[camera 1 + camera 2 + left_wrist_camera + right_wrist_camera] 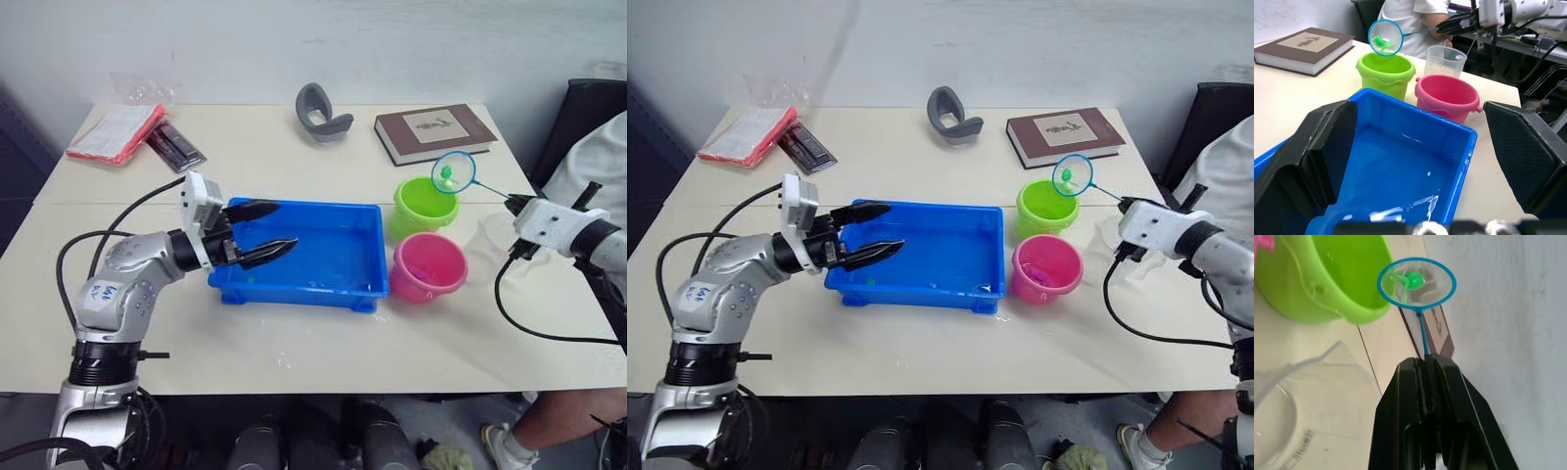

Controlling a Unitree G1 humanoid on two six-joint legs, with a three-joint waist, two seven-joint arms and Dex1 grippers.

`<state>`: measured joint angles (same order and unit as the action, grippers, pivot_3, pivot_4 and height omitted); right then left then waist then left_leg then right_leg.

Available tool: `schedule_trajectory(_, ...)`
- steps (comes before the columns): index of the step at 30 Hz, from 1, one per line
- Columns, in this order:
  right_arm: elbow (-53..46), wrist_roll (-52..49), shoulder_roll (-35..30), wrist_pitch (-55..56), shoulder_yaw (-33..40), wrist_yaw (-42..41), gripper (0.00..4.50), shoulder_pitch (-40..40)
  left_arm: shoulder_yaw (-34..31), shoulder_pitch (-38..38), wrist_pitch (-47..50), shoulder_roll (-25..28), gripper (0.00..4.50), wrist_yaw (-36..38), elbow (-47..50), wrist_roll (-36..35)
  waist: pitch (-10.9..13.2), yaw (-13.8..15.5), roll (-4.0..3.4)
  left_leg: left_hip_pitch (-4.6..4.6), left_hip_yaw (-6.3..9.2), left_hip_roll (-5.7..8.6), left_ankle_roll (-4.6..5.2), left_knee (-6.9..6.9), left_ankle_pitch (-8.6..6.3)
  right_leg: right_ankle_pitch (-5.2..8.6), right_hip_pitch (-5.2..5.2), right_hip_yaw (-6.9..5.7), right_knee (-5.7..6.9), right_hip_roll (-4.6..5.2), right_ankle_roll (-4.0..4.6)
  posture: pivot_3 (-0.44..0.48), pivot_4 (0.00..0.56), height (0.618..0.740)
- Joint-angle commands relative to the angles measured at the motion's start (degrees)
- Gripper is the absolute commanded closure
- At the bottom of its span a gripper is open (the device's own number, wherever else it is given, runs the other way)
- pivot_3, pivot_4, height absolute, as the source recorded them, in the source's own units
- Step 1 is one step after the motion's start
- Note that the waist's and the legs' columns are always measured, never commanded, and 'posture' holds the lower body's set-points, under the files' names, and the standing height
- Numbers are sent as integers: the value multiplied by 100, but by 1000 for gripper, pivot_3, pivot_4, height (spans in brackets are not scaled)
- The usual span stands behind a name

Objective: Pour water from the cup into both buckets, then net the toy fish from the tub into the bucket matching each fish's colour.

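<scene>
Right tool (1426, 363): its two black fingers are closed on the thin stick handle of the small round net with a light blue hoop (454, 172). The net projects from this tool toward the bench centre, its hoop raised above the far rim of the lime green round plastic bucket (424, 207). One bright green toy fish (1413, 280) lies in the mesh.

The pink round plastic bucket (428, 265) stands just beside the green one, on the near side, between the right tool and the tub. The clear colourless plastic cup with spout (490, 245) stands upright on the bench directly below and just beside the right tool, next to the pink bucket.

Left tool (263, 231): its fingers are spread apart, gripping nothing, poised over the left end of the shallow rectangular bright blue plastic tub (359, 257). The tub extends from this tool toward the two buckets; a thin film of water shows on its floor. Whether any fish lie inside it cannot be determined.

Beyond both tools, at the far edge of the cream bench (294, 343), lie a brown hardcover book (434, 132), a grey curved plastic object (321, 114) and a red-and-white packet (116, 133).
</scene>
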<state>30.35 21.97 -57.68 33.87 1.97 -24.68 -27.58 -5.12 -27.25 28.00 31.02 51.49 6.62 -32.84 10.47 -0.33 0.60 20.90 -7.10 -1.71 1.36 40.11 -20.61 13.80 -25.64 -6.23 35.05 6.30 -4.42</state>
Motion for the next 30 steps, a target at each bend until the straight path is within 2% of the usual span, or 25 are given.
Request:
schedule_trajectory(1, 234, 851, -265, 570, -178, 1095, 4500, -235, -190, -47, -451, -173, 56, -147, 159, 32, 0, -3, 0, 1, 1, -2, -1, 0, 1, 0, 0, 7, -2, -1, 0, 0, 150, 740)
schedule_trajectory(8, 387, 1817, -491, 1062, -546, 2474, 4500, -422, -339, -155, -956, -172, 56, -209, -63, 222, 0, -7, -1, -1, 3, -5, -10, -3, 7, 1, 1, 10, -2, -5, 2, 0, 150, 740)
schedule_trajectory(10, 413, 1975, -570, 1094, -654, 2622, 4500, -420, -325, -215, -1057, -169, 56, -189, -137, 278, 0, -7, -1, 0, 3, -4, -10, -2, 8, 1, 1, 10, -4, -5, 2, 0, 150, 740)
schedule_trajectory(18, 460, 1785, -618, 1080, -616, 2816, 4500, -224, -300, -161, -1198, 36, 56, 5, -277, 460, 0, -3, -1, -1, 6, -5, -9, -2, 9, 1, 7, 9, -6, -7, 2, 0, 150, 740)
schedule_trajectory(21, 409, 1434, -449, 471, -304, 2832, 4500, -124, -364, -204, -1209, 161, 56, 91, -403, 456, 0, -6, -1, -3, 6, -6, -10, -3, 10, 1, 8, 9, -5, -9, 2, 0, 150, 740)
schedule_trajectory(25, 398, 1634, -583, 685, -572, 2762, 4500, -150, -332, -283, -1175, 270, 56, 203, -456, 431, 1, -15, -3, -5, 6, -6, -8, -2, 11, 1, 9, 10, -7, -8, 2, 0, 150, 740)
schedule_trajectory(30, 402, 1722, -623, 754, -574, 2923, 4500, -185, -384, -259, -1200, 275, 56, 153, -410, 447, 1, -37, -3, -5, 7, -6, -9, -3, 11, 1, 9, 10, -4, -7, 2, 0, 150, 740)
